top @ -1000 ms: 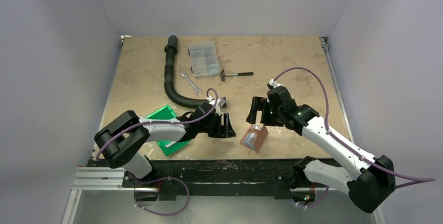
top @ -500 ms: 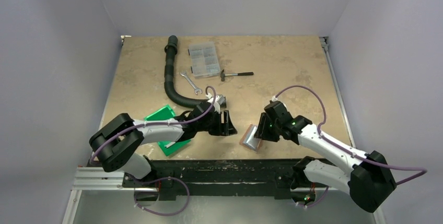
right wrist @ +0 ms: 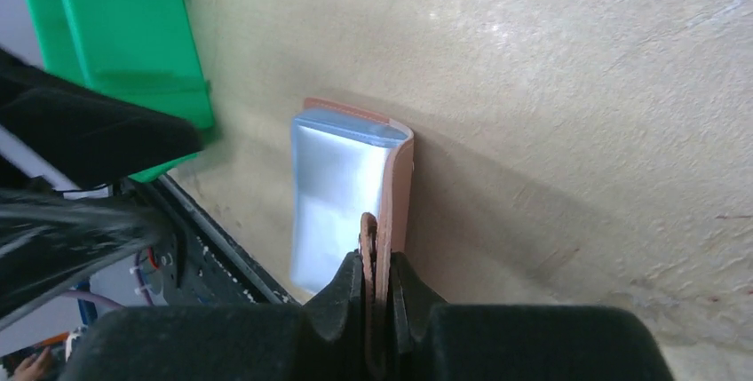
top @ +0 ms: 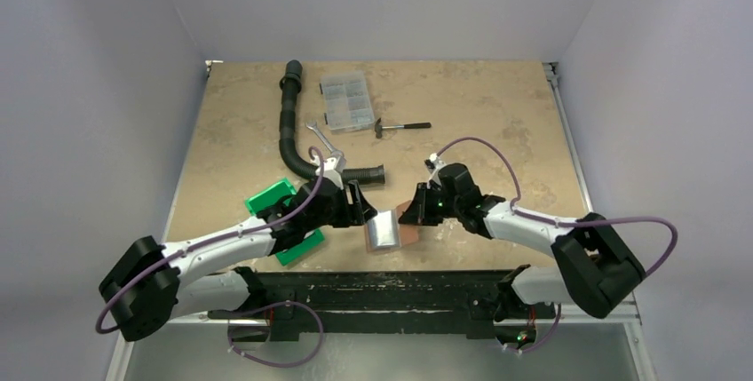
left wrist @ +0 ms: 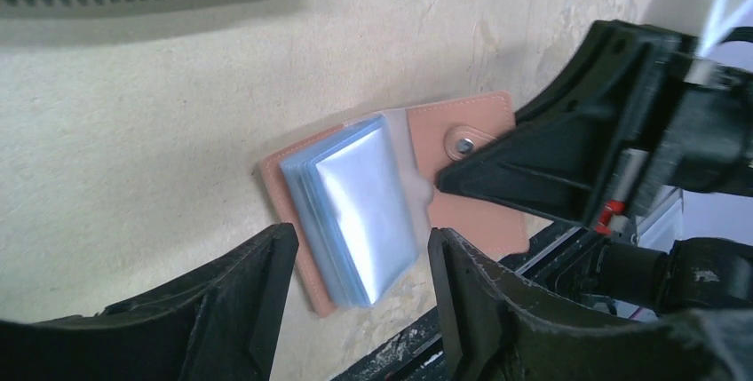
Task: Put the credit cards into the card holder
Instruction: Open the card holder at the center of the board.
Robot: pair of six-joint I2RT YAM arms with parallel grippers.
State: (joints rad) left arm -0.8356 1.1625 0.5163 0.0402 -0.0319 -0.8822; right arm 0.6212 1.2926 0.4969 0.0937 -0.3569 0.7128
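At the near edge of the table the card holder lies folded open between the two arms, its reddish-brown cover with its flap raised off the wood and its stack of grey-blue, glossy pockets facing up. The right gripper is clamped tight on the thin edge of the cover's flap, beside the small clasp stud, keeping the holder open. The left gripper hangs just over the pocket stack with its fingers spread wide and nothing between them. This looks like the preparing step: the holder is open and steadied, but no credit card can be made out in any view, so none seems loaded yet. The next move probably calls for the left arm to find a card, perhaps in the green bin just to its left, and slide it edge-first into a pocket while the right keeps the flap up. Farther back lie a black corrugated hose, a wrench, a hammer and a clear compartment box. No brand, label or writing is legible anywhere.
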